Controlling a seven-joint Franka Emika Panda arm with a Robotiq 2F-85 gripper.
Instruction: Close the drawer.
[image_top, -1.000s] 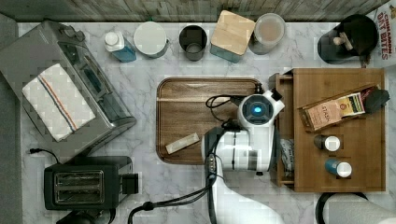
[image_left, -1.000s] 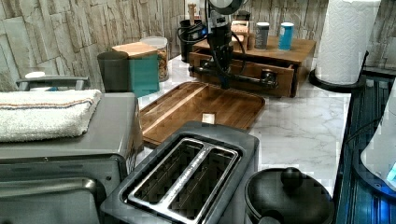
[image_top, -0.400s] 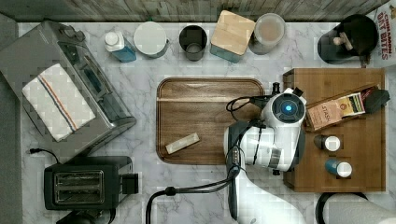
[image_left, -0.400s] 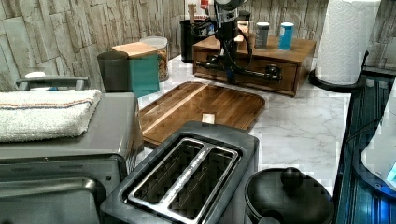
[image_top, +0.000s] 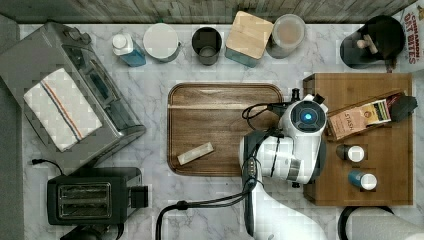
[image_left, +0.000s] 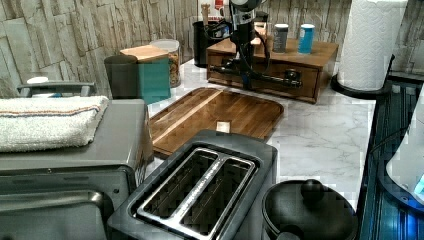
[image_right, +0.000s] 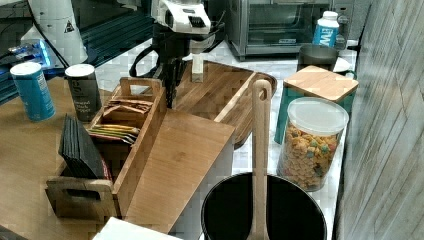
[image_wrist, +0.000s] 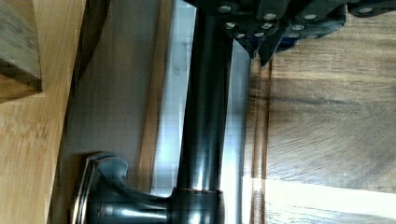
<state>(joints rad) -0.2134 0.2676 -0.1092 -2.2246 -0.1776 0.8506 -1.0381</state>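
Note:
The drawer (image_left: 305, 84) sits pushed into the wooden cabinet, its front level with the cabinet face in the left view. Its long black bar handle (image_left: 274, 79) runs across the front; the wrist view shows this handle (image_wrist: 205, 116) close up beside the drawer front (image_wrist: 112, 93). My gripper (image_left: 245, 79) hangs straight down near the middle of the handle. In the wrist view the gripper (image_wrist: 262, 51) is shut, its tips against the handle on the tray side. The arm's wrist (image_top: 305, 117) covers the cabinet's left edge in the top view.
A dark wooden tray (image_top: 220, 110) with a small block (image_top: 195, 153) lies just left of the cabinet in the top view. The cabinet top (image_top: 390, 90) bears a tea box (image_top: 360, 117) and two jars. A toaster (image_top: 85, 200), a toaster oven (image_top: 65, 100) and canisters ring the counter.
The drawer stood pulled out toward the tray; my gripper moved toward the cabinet with the handle, and the drawer now sits in.

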